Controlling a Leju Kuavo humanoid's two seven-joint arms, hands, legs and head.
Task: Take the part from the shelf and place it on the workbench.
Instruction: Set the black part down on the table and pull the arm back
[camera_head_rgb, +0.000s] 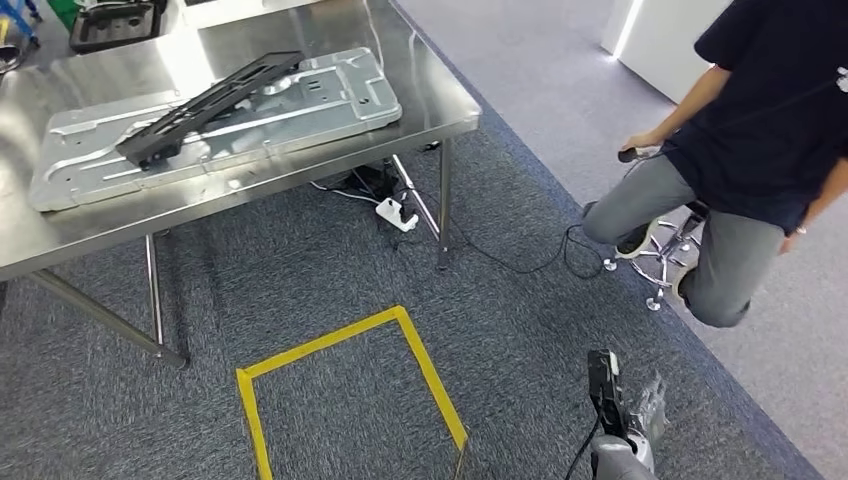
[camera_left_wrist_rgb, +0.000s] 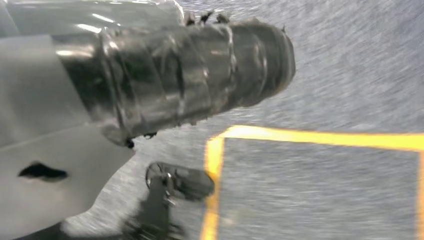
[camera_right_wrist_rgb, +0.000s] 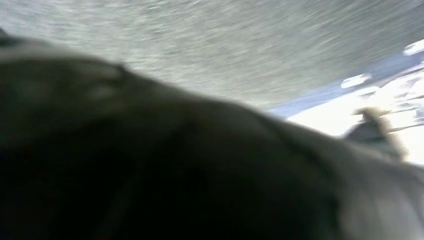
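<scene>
Head view — black part (camera_head_rgb: 205, 104) lying on workbench (camera_head_rgb: 440, 95), right hand (camera_head_rgb: 640, 420) low — grasp unclear, left hand (camera_left_wrist_rgb: 165, 80) empty.

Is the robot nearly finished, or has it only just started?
It looks nearly finished. A black part already lies on a metal panel on the steel workbench. The right hand hangs low over the carpet, apparently holding nothing; the left hand looks empty too. No shelf is in sight.

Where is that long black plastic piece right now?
In the head view the long black part lies slanted across the silver metal panel on the steel workbench, at upper left, beyond the yellow tape square on the carpet.
</scene>
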